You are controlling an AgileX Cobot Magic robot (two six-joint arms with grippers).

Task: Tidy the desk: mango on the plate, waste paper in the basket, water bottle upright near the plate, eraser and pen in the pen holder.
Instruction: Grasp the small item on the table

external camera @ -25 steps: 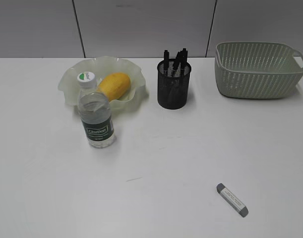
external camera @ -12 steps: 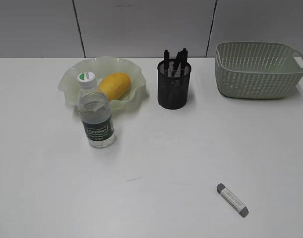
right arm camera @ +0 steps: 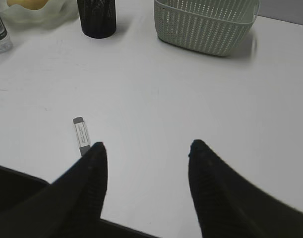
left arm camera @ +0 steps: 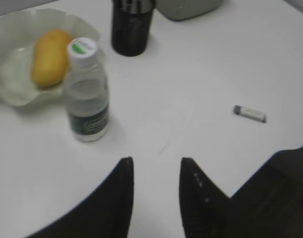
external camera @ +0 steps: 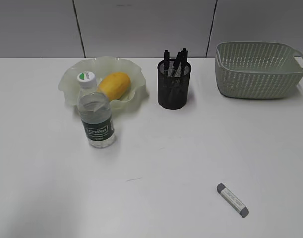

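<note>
Grey-capped, the eraser (right arm camera: pixel 82 135) lay loose on the tabletop (right arm camera: pixel 156 94) just ahead of your right fingers (right arm camera: pixel 99 163), off their left tip, long axis running roughly along your reach. Those fingers were spread wide, empty. Your left fingers (left arm camera: pixel 125 183), narrower yet apart and empty, sat well farther away.

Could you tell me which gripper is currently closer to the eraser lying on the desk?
The right gripper: the eraser lies just beside its left finger. The left gripper is farther, with the eraser off to its right.
</note>
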